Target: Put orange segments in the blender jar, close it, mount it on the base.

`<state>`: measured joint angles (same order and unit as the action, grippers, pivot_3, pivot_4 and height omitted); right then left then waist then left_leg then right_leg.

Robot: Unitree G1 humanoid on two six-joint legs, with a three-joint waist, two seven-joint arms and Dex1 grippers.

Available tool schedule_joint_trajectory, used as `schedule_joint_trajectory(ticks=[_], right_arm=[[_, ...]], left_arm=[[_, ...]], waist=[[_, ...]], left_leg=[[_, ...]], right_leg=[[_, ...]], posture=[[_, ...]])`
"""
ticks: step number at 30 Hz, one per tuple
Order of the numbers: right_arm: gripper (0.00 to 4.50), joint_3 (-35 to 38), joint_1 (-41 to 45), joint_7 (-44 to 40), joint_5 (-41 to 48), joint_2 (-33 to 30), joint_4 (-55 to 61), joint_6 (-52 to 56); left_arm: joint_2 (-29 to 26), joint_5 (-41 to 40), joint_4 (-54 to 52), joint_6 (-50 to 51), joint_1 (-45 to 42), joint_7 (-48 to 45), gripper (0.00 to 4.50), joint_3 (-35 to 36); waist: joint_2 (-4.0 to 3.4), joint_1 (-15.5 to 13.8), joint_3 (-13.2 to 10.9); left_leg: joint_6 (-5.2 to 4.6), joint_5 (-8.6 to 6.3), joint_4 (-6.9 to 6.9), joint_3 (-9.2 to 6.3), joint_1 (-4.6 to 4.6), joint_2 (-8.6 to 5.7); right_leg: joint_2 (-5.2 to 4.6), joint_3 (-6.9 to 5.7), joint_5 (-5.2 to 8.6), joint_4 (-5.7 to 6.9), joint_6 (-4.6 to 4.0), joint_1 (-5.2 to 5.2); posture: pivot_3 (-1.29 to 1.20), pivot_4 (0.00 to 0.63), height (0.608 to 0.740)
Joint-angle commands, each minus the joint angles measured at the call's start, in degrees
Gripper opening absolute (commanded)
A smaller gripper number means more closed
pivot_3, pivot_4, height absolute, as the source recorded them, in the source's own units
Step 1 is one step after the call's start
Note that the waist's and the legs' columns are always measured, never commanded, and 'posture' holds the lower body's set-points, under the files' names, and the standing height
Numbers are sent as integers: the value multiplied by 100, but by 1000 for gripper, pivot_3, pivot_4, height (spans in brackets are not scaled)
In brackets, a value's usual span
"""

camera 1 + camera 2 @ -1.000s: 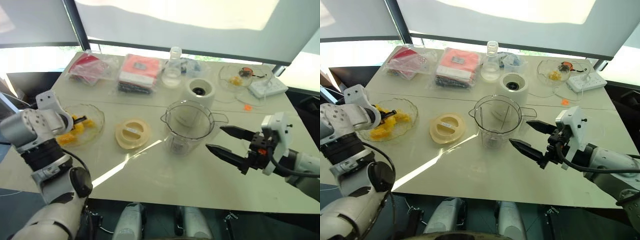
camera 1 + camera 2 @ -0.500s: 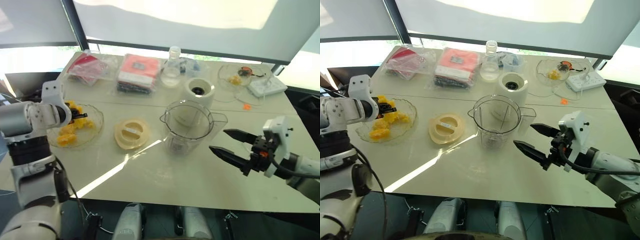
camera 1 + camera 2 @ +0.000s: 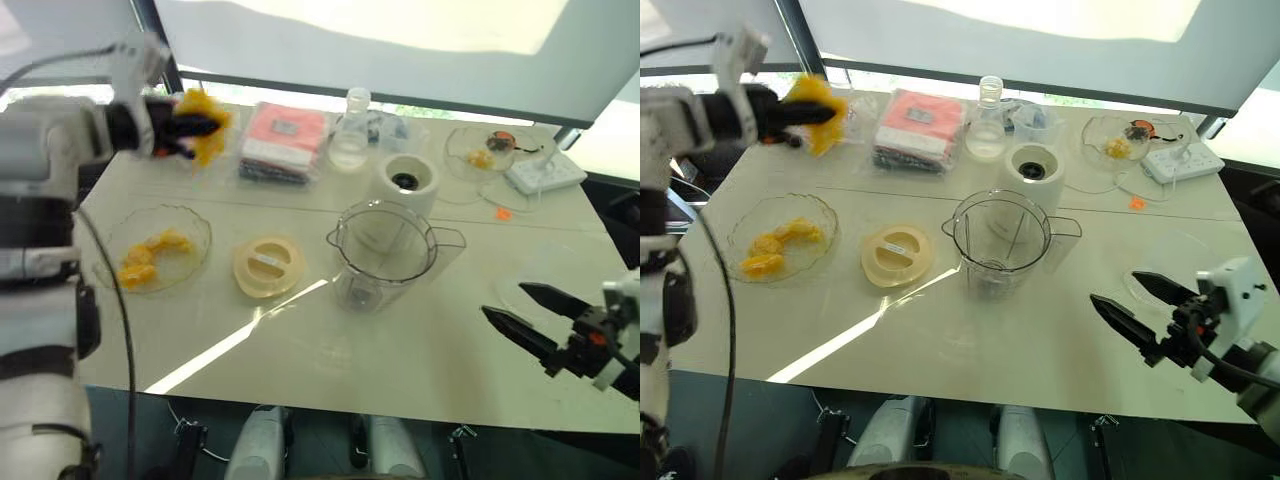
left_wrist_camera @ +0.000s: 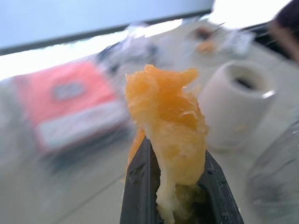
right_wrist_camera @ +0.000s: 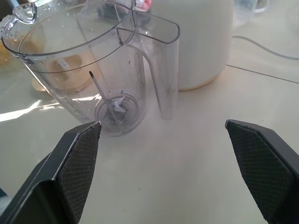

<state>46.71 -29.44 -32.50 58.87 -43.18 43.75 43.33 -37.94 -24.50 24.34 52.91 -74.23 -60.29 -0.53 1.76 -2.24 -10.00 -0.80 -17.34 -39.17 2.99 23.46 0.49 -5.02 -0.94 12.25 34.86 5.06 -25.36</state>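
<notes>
left gripper (image 3: 190,128) raised, clamping orange segments (image 3: 205,125) | blender jar (image 3: 383,255) empty (lidless) mid-table

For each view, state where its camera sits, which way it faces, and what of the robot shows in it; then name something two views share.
Left and right eye views: on the head, looking forward and down over the table; both arms show, left gripper raised with an orange segment, right gripper open, low at the right.
Left wrist view: along the left gripper's fingers, shut on the segment, facing the base.
Right wrist view: along the open right fingers, facing the blender jar.
Shared: both wrist views show the base.
</notes>
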Motion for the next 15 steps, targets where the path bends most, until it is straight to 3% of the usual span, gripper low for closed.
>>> schedule_joint_trajectory(ticks=[1, 7, 15], right_arm=[[4500, 239, -102, 230, 137, 179, 386, -157], [4500, 146, -265, 682, 162, 506, 849, -317], [4500, 62, -434, 1232, 319, 720, 1285, -581]], left_arm=[[581, -333, 335, -297, -626, -659, 41, -14], [1558, -276, 754, -592, -1070, -1590, 41, -503], [1677, 110, 493, -886, -671, -2640, 41, -1460]], waist=[[-1, 24, 0], [-6, 56, -2], [-20, 161, 2]], left_leg=[[-4, -1, -4, 3, 0, -2], [-8, -2, -9, -1, -12, -5], [-7, 0, -12, -9, -19, 11]], right_leg=[[6, 1, 0, 0, 3, 1], [46, 16, 11, 21, 22, 2], [61, 24, 11, 32, 18, 3]], posture=[[0, 150, 740], [0, 150, 740], [0, 150, 740]])
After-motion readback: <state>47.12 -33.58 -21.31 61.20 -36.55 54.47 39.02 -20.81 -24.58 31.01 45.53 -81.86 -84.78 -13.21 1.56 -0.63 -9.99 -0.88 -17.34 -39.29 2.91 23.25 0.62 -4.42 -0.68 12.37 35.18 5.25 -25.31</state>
